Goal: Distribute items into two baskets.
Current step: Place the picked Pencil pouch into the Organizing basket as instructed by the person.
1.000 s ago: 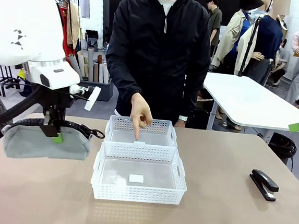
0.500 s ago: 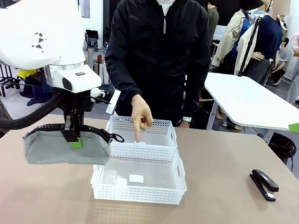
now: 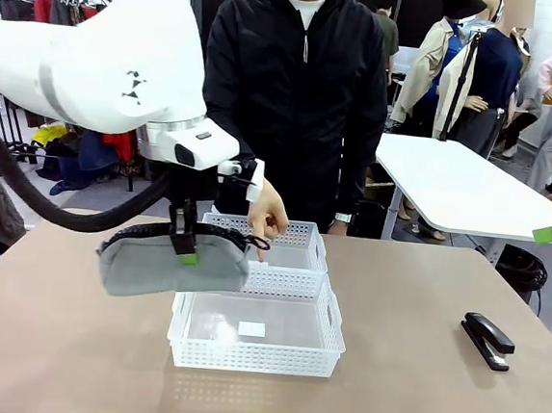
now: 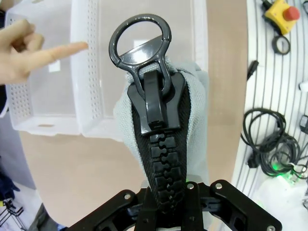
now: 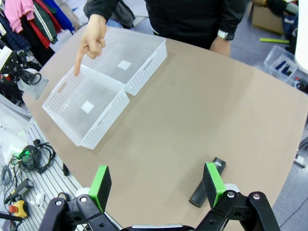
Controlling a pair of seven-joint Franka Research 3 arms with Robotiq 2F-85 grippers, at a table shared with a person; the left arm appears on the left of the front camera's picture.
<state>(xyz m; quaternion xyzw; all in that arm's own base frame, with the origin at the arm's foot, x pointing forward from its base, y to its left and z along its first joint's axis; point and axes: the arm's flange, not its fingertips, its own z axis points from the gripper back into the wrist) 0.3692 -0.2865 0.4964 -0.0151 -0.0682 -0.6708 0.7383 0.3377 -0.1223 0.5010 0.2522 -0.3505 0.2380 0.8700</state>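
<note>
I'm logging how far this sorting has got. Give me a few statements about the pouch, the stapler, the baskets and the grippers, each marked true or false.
1. The left gripper holds the pouch by its zipper edge, off the table. True.
2. The stapler lies inside a basket. False: it lies on the table, to the right of the near basket.
3. The person's hand points a finger down at the far basket. True.
4. The right gripper is shut on the stapler. False: its jaws stand open above the table, with the stapler lying apart from them.
</note>
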